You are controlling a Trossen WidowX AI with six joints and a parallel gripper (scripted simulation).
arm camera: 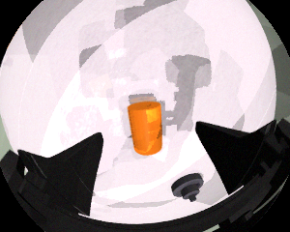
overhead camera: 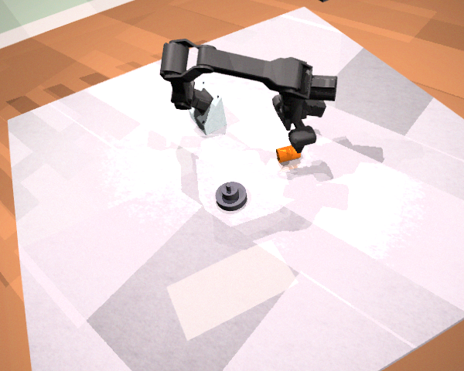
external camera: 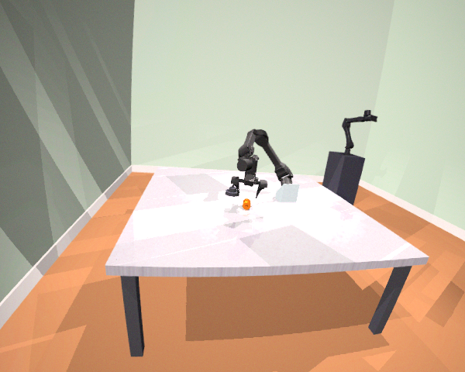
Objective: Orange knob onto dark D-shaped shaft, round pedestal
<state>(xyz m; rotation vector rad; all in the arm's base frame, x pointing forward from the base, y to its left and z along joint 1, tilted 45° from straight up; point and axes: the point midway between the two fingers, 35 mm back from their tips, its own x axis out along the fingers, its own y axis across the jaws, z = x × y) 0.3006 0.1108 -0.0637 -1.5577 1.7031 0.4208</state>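
Observation:
The orange knob is a cylinder lying on its side on the table; in the top view one round end faces left. My gripper is open and empty, pointing down above the knob. In the wrist view the knob shows between and beyond the two spread fingertips. The dark round pedestal stands upright on the table, away from the knob. Its bare shaft sticks up from a stepped centre. The shaft's flat side cannot be made out.
The arm's base is at a pale wedge-shaped block on the table. A pale rectangle shows on the tabletop in the top view. Another small arm stands on a dark plinth beyond the table.

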